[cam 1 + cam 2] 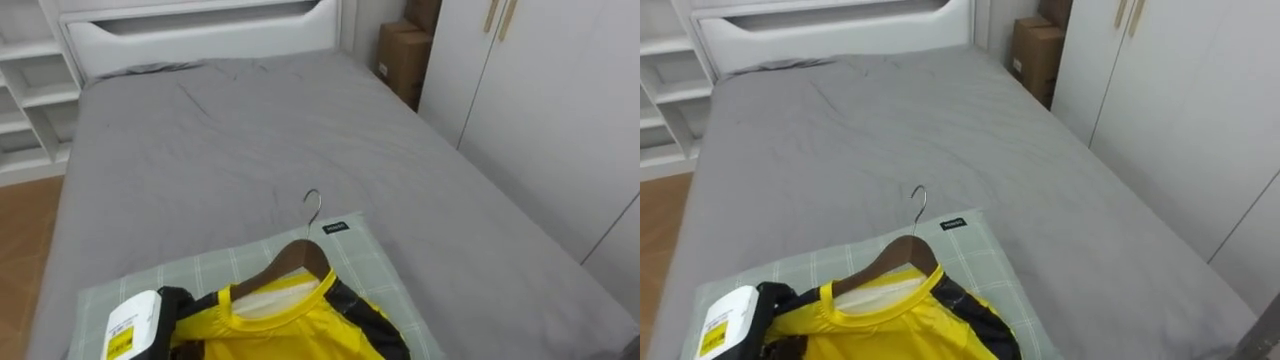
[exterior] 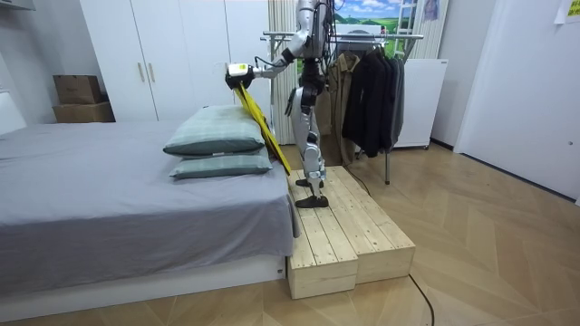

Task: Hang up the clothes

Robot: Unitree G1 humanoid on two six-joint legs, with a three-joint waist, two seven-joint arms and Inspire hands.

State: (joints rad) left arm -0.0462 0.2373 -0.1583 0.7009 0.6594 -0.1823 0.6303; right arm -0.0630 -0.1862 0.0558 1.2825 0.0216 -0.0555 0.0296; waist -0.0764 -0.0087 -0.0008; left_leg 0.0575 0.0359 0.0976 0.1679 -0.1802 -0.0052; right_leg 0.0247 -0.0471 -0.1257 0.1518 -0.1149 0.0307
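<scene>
Left eye view: yellow shirt (image 1: 290, 325) on wooden hanger (image 1: 300, 255), bottom centre, above a checked pillow (image 1: 370, 265) on the grey bed (image 1: 250, 130). The left hand (image 1: 135, 325), lower left, is clasped on the shirt's shoulder. Wardrobe (image 1: 540, 110) at right.
Room view: robot on a wooden platform (image 2: 349, 226) beside the bed; clothes rack (image 2: 362, 36) with dark coats (image 2: 372, 100) behind it.

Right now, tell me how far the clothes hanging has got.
Done: the yellow shirt already sits on its wooden hanger. In hand: the left robot hand holds it lifted above the pillows. Left: it looks like turning to the clothes rack behind the robot and hooking it there.
</scene>
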